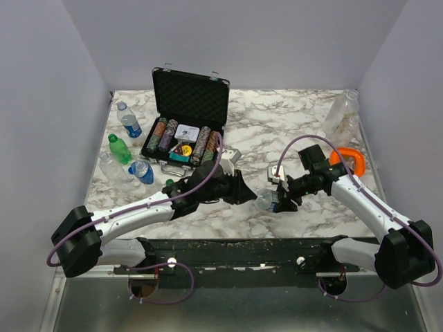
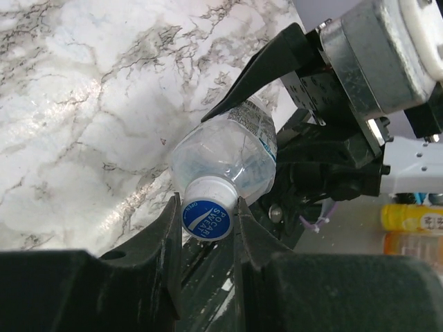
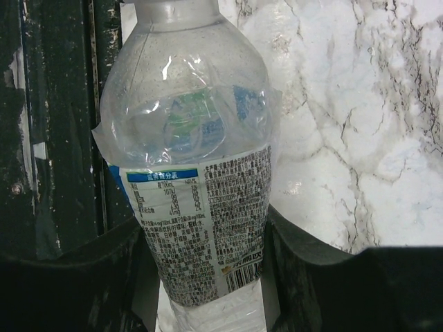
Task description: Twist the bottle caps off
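Note:
A small clear bottle (image 1: 265,201) with a pale printed label is held sideways between my two grippers, just above the table's front edge. My right gripper (image 1: 282,200) is shut on the bottle's body (image 3: 197,207), with its black fingers (image 3: 304,263) on both sides of the label. My left gripper (image 1: 250,193) is shut on its cap (image 2: 206,213), which is white with a blue "Pocari Sweat" top; the fingers (image 2: 169,228) press on both sides of it. The cap sits on the bottle's neck (image 2: 225,155).
An open black chip case (image 1: 188,114) stands at the back centre. Several more bottles, one of them green (image 1: 119,149), lie at the left. Clear bottles (image 1: 342,112) stand at the far right near an orange handle (image 1: 351,160). A small green cap (image 1: 169,182) lies by the left arm.

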Robot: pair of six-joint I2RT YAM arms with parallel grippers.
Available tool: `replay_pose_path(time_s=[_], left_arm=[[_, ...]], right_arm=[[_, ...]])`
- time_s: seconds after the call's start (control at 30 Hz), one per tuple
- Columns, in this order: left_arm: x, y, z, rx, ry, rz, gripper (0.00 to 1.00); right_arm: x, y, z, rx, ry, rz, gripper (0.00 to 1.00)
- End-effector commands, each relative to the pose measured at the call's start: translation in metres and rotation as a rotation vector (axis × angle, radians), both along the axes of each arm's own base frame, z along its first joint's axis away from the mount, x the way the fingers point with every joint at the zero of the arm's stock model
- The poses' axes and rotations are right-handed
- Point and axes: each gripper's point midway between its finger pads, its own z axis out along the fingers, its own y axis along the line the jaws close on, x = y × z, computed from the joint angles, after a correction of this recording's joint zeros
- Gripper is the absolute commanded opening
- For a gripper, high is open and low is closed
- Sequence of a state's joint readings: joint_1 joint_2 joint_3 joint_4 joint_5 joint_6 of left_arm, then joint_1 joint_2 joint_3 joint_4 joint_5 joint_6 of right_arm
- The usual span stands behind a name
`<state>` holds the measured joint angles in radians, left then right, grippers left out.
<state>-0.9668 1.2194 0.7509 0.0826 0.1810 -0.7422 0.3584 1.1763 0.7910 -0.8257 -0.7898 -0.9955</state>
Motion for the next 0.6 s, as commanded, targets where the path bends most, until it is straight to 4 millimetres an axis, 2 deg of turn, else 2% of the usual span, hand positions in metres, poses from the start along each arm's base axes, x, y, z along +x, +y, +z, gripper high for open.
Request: replay_pose_path(time_s=[0.0,0.17,0.27,0.37,0.43,0.5,0.57], left_arm=[[0.019,-0.002,0.03,-0.093,0.072,0.163,0.0],[0.02,0.001,0.025,-0.059,0.046,0.156,0.02],[0.021,0.003,0.026,-0.046,0.018,0.147,0.22],[0.019,0.003,0.029,-0.046,-0.021,0.11,0.52],[0.018,0.005,0.032,-0.05,-0.053,0.081,0.65],[0.016,0.009,0.035,-0.043,-0.093,0.047,0.75],[0.016,0.016,0.038,-0.025,-0.143,0.024,0.8]], right_arm=[[0.006,0.001,0.003,-0.004,-0.025,0.007,0.29],[0.007,0.001,0.002,-0.007,-0.025,0.004,0.29],[0.007,0.0,0.001,-0.01,-0.024,0.003,0.29],[0.008,0.0,0.001,-0.012,-0.025,0.003,0.29],[0.008,0.0,0.0,-0.016,-0.022,0.001,0.29],[0.008,0.0,0.0,-0.016,-0.023,0.002,0.29],[0.008,0.0,0.0,-0.016,-0.023,0.003,0.29]])
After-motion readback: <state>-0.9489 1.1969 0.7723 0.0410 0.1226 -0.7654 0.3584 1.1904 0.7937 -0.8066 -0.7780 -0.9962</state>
